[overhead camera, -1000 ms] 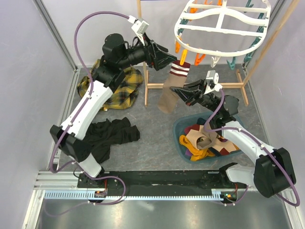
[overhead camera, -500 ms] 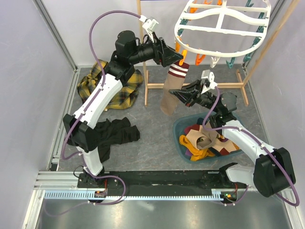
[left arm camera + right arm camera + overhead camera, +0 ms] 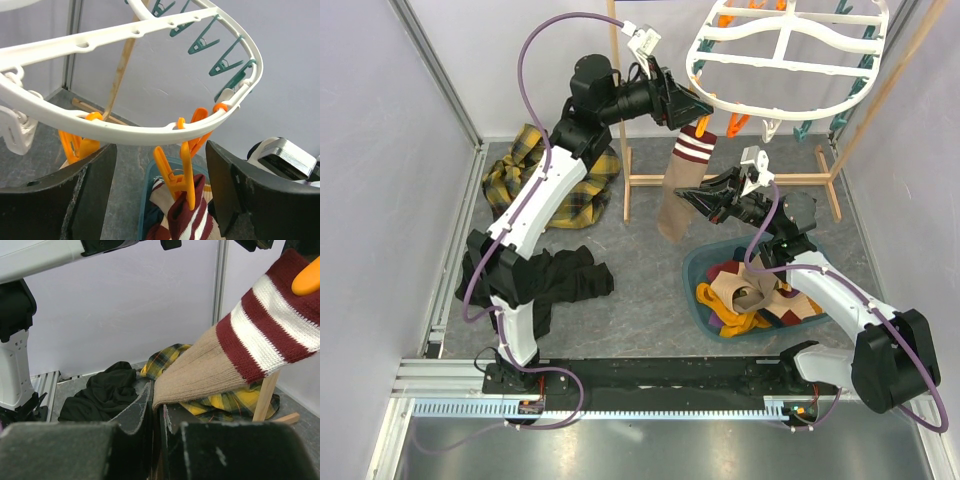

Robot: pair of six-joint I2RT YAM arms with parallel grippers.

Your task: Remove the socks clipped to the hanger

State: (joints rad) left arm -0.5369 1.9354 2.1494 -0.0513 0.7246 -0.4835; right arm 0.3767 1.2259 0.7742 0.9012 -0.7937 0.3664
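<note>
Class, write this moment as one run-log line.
left gripper: open, at orange plastic clip | right gripper: shut on beige knit sock, maroon-white striped cuff | sock: clipped to white plastic oval hanger

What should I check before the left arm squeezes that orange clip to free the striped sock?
1. Hold: right gripper shut on the sock, at its beige foot: ok.
2. Straddle: left gripper open, one finger either side of the orange clip: ok.
3. Release: not ok, the clip bites the maroon cuff.
4. Height: fingers level with the clip's upper handles: cannot tell.
5. Clearance: left fingers apart from the hanger rim: cannot tell.
6. Drop spot: blue bin by the right arm, already holding socks: ok.
</note>
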